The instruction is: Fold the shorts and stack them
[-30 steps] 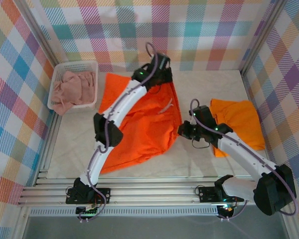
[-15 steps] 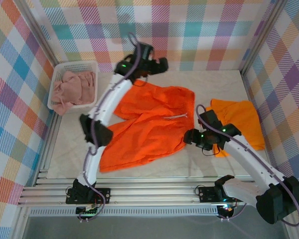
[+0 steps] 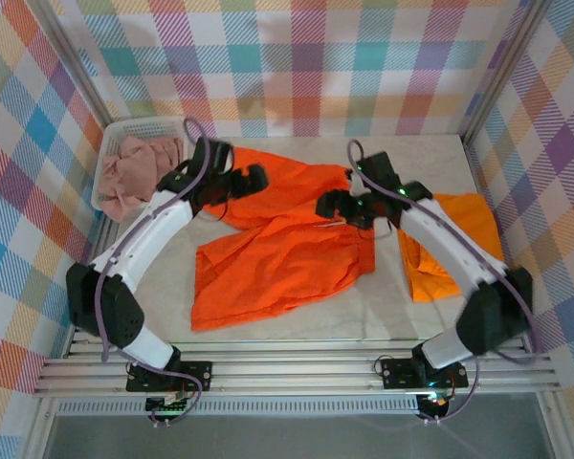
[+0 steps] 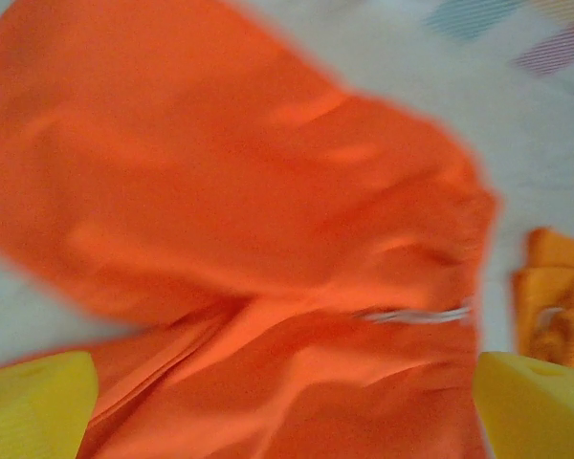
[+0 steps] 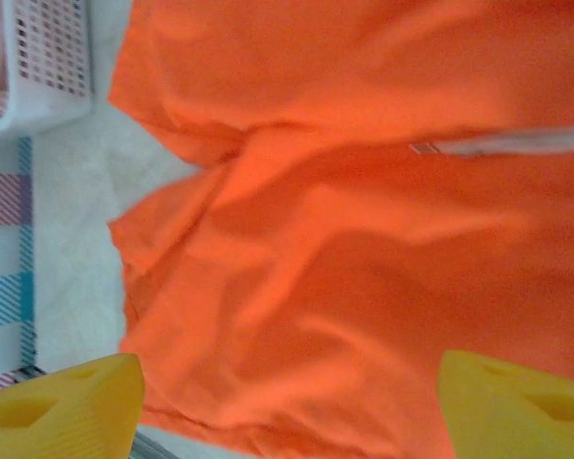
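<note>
While both arms are reaching over the worktop (image 3: 148,277), the orange shorts (image 3: 277,258) are lying spread across its middle. Left gripper (image 3: 255,179): hanging wide open over their far edge, holding nothing. Right gripper (image 3: 327,205): likewise gaping, empty. Second orange shorts (image 3: 464,229) are resting by the right edge. Pink shorts (image 3: 143,167) are sitting in the basket (image 3: 139,124), far left corner.

Bare table (image 3: 383,311) lies open along the front; spread shorts (image 3: 287,253) cover the middle, the basket (image 3: 143,121) blocks the rear-left corner.
</note>
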